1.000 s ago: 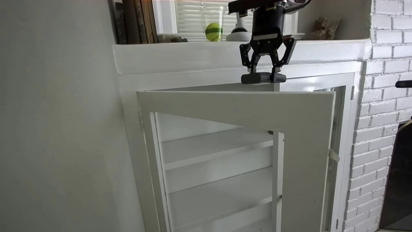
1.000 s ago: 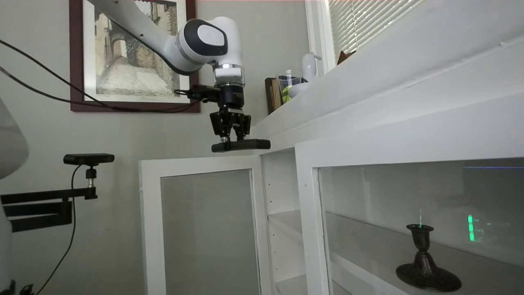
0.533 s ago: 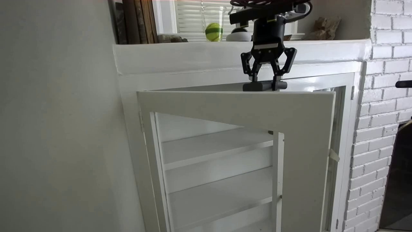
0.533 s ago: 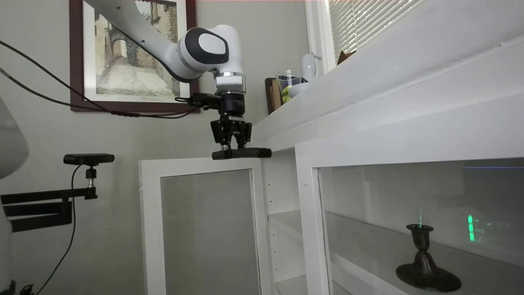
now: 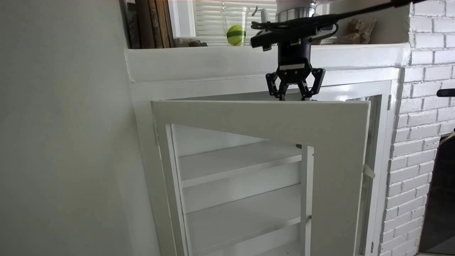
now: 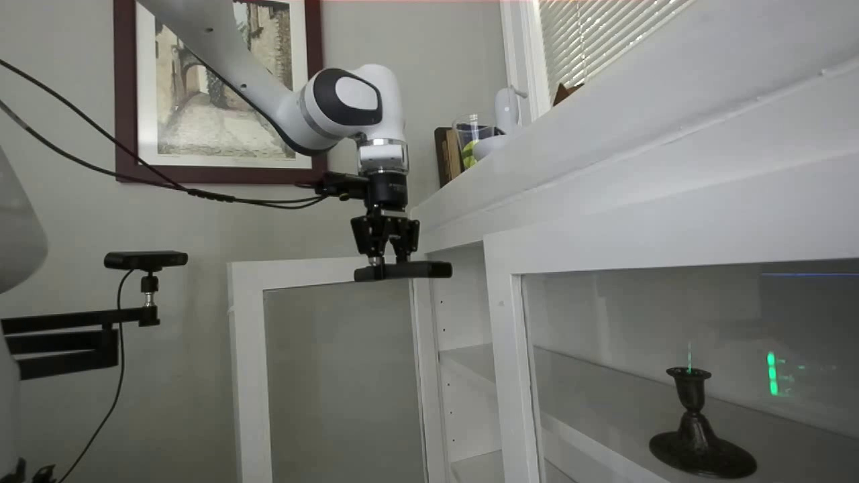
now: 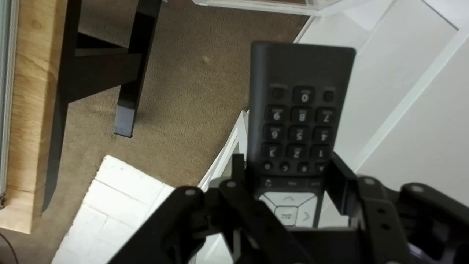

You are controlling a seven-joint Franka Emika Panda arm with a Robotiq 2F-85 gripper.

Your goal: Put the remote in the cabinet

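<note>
My gripper (image 6: 389, 261) is shut on the dark remote (image 6: 426, 270), which it holds level by the sides. In the wrist view the fingers (image 7: 287, 170) clasp the remote (image 7: 298, 113) near its middle, keypad facing the camera. The white cabinet (image 6: 504, 349) has its framed glass door (image 6: 248, 376) swung open. In an exterior view the gripper (image 5: 294, 98) is behind the door's top rail (image 5: 263, 113), which hides the remote there. The remote is beside the opening, about level with the door's top; the white shelves (image 5: 241, 166) are lower.
A ledge (image 5: 213, 64) above the cabinet bears books (image 5: 153, 25) and a clear cup with a ball (image 5: 235, 35). A candlestick (image 6: 698, 429) stands behind the neighbouring pane. A camera on a black arm (image 6: 145, 260) is off to the side. A wooden table edge (image 7: 36, 110) shows in the wrist view.
My gripper has moved down with the remote, and slightly toward the cabinet. The remote has dropped out of sight behind the door's top rail in an exterior view. The door has not moved.
</note>
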